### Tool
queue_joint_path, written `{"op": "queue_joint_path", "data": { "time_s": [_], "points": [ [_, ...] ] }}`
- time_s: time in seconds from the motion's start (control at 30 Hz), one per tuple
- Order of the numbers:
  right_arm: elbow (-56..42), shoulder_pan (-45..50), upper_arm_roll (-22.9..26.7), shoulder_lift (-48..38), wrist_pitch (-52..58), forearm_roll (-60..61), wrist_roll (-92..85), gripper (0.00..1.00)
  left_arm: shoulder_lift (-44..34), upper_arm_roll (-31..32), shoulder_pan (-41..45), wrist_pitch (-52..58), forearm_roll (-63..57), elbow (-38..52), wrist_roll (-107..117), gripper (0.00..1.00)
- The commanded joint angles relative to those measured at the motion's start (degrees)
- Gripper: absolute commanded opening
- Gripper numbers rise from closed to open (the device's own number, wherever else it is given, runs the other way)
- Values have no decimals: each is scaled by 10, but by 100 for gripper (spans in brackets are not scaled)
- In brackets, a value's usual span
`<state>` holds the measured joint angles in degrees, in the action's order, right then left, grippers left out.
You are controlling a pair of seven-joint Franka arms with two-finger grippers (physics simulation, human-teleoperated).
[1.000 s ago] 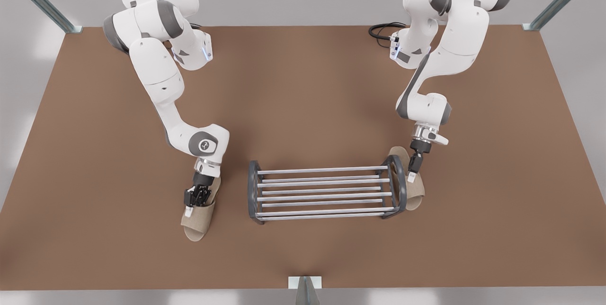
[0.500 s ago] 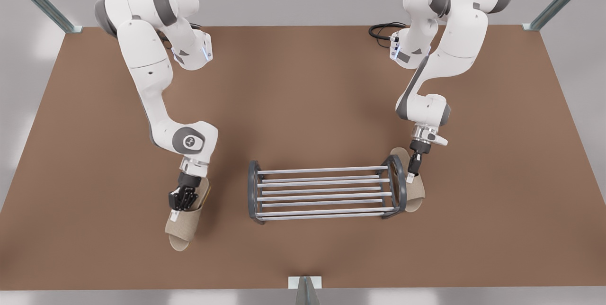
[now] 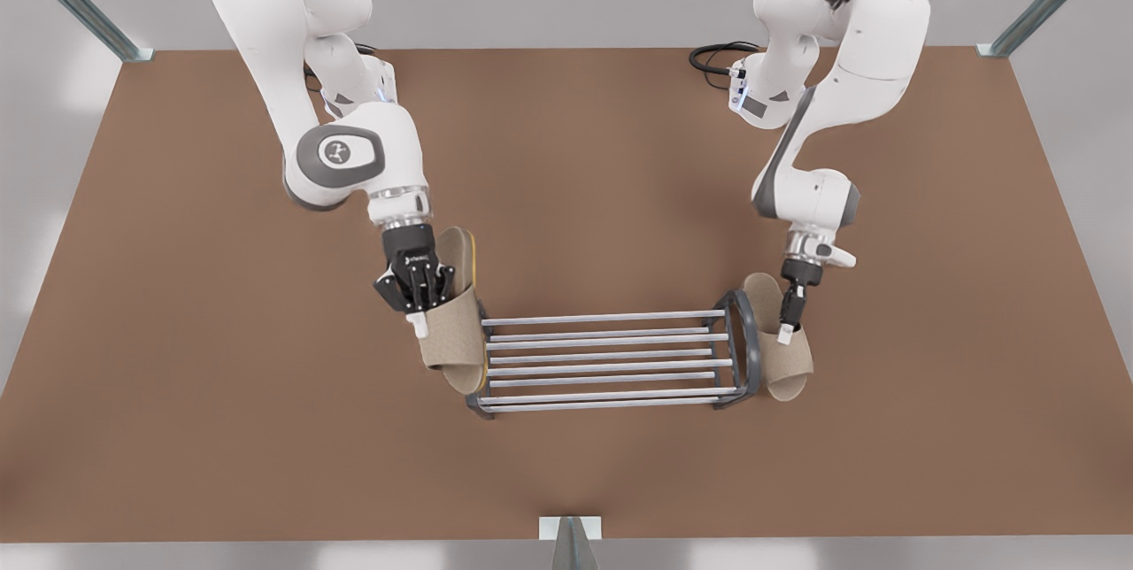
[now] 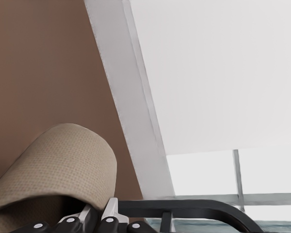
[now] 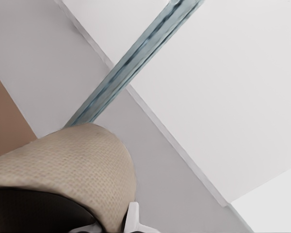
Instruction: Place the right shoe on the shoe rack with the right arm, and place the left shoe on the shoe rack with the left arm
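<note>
Front view's left: right gripper (image 3: 416,322) raised above the table (image 3: 177,287), fingers clamped on the strap of the right shoe (image 3: 451,335). Shoe hanging tilted, toe down, over the end frame of the shoe rack (image 3: 602,319) on that side; contact with the frame not determinable.

Front view's right: left gripper (image 3: 784,333) low, fingers pinched on the strap edge of the left shoe (image 3: 788,362). Shoe just outside the rack's other end frame, close against it. Confirmed in the left wrist view: strap (image 4: 63,160) beside the dark arch (image 4: 194,206).

Rack bars bare.
</note>
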<state>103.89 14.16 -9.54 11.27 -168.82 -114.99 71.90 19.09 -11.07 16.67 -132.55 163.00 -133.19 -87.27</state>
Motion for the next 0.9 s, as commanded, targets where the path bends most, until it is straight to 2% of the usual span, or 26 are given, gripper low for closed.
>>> {"op": "queue_joint_path", "data": {
  "time_s": [0.0,0.03,0.17,0.27,0.5,0.63,0.73,0.8,0.83,0.87],
  "points": [
    [-17,-3,-7,2,-55,24,18,21,-23,-1,0,-29,-3,2,-39,21],
    [-25,-1,-20,4,-49,27,18,21,-34,0,0,-49,-8,12,-38,21],
    [-180,61,-16,150,-36,93,14,21,-78,5,0,-172,-34,59,-36,21],
    [-196,79,-14,215,2,83,-6,21,-97,15,1,-285,-35,117,-30,21],
    [-197,96,3,244,42,71,-25,21,-147,51,2,-406,-33,152,-28,21],
    [-197,96,4,260,65,69,-24,21,-164,110,4,-487,-25,202,3,21],
    [-198,96,9,271,81,68,-23,21,-173,134,5,-499,-18,217,28,21],
    [-197,96,8,272,82,70,-21,59,-172,154,5,-500,-16,228,51,21],
    [-198,97,8,272,82,70,-19,100,-170,166,5,-500,-15,235,65,21],
    [-198,96,9,271,82,69,-19,100,-166,175,6,-500,-15,242,72,21]
  ]
}}
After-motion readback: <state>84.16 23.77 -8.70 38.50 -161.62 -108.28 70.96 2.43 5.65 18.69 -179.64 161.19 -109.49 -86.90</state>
